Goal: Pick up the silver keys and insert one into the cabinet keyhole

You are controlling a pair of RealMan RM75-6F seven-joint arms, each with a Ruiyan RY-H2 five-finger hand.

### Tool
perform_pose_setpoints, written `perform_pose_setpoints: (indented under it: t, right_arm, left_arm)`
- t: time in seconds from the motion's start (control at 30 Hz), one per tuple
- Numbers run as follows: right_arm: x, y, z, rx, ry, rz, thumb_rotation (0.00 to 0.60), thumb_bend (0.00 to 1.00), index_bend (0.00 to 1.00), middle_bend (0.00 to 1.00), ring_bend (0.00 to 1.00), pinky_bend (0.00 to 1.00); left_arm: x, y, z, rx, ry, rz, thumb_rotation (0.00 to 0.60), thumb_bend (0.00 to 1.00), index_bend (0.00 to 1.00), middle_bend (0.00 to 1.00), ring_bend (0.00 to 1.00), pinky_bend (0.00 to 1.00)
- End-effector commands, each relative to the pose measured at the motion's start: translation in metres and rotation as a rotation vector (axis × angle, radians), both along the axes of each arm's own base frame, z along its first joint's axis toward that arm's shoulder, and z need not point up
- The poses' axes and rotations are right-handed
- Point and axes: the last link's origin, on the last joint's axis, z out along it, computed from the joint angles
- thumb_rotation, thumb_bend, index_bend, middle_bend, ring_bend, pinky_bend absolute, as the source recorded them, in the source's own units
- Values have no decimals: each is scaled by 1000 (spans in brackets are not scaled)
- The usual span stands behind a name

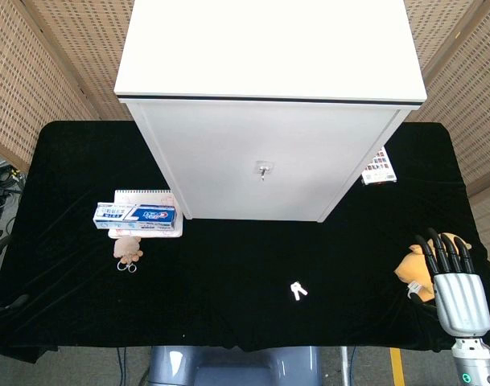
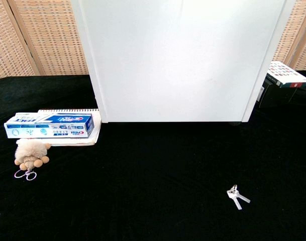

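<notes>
Now the silver keys (image 1: 298,290) are seen lying flat on the black worktop (image 1: 228,265) near its front edge, right of centre, well apart from the white cabinet (image 1: 269,104), whose keyhole (image 1: 263,169) is set in the door facing that edge. At the front right corner the right hand (image 1: 450,277) is held with fingers extended close together, gripping nothing, just beside an orange toy (image 1: 413,269). A toothpaste box (image 1: 138,215) and a small plush (image 1: 129,249) are found towards the left edge.

The right hand (image 1: 452,277) is seen in the head view only, with black fingers (image 1: 446,256) set on a ribbed silver-grey back. Below it, a silver wrist with a small green-ringed mark is shown.
</notes>
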Motion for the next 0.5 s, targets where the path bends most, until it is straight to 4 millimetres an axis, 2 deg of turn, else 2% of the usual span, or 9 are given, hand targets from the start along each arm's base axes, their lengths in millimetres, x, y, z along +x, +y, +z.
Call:
perform_pose_setpoints:
  t: [0.03,0.2,0.23,0.27,0.33,0.37,0.4,0.47,0.5]
  right_arm:
    - [0,0,-1,5,3,-1,600,0,0,0,0,0]
    - [-1,-3,-7,33,25,-4,600,0,0,3,0,0]
    - [0,-5,-9,38,28,-2,600,0,0,43,6,0]
    - [1,-7,-11,46,33,1,600,0,0,96,29,0]
    - [5,-16,-17,70,59,31,600,0,2,359,203,9]
    - [8,-21,-21,84,70,48,600,0,8,445,283,28]
    - [11,-26,-25,108,88,68,600,0,22,547,388,88]
    - [17,-35,-33,159,139,86,600,0,59,655,531,313]
    - [21,-39,-37,187,160,101,600,0,84,703,603,499]
  left_arm:
    - [0,0,0,0,1,2,600,0,0,0,0,0]
    - [0,1,-2,-3,3,4,600,0,0,0,0,0]
    - [0,1,-1,-2,3,4,600,0,0,0,0,0]
    - [0,2,-1,-1,4,6,600,0,0,0,0,0]
    - [-1,3,-2,1,6,14,600,0,0,0,0,0]
    - [-2,4,-2,1,7,18,600,0,0,0,0,0]
    - [-2,5,-3,1,9,21,600,0,0,0,0,0]
    - [-3,8,-4,0,16,31,600,0,0,0,0,0]
    - [-3,8,-5,2,20,35,600,0,0,0,0,0]
